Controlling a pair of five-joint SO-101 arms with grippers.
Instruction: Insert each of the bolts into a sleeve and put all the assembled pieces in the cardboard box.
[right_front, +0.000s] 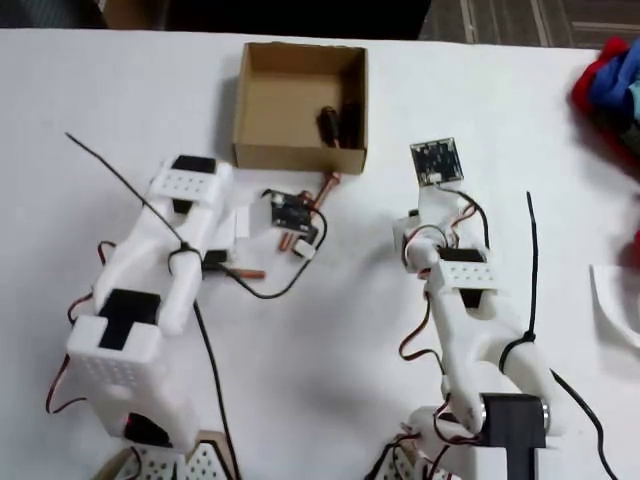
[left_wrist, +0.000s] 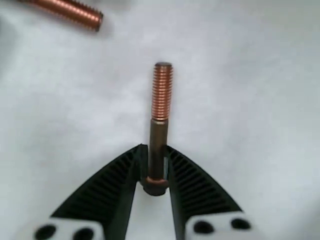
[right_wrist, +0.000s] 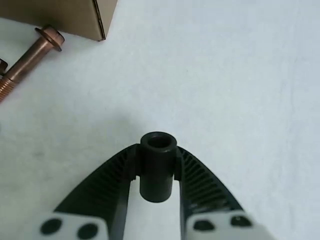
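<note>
My left gripper (left_wrist: 156, 150) is clamped on a copper bolt (left_wrist: 162, 90). Its black fingers pinch the smooth shank just above the head, and the threaded end points straight out away from the wrist over the white table (right_front: 330, 350). Farther out from that tip, the threaded end of another bolt (left_wrist: 67, 10) lies on the table, well apart from the one I hold. My right gripper (right_wrist: 157, 150) is closed around a black sleeve (right_wrist: 158, 175), holding it upright between the fingers so that I look down into its open bore. Beyond it a flanged bolt (right_wrist: 30, 57) lies on the table with its head just beside a corner of the cardboard box (right_wrist: 60, 15). From the high view the box stands open at the far side of the table, between the two arms. A dark piece (right_front: 333, 125) lies inside it against the right wall.
</note>
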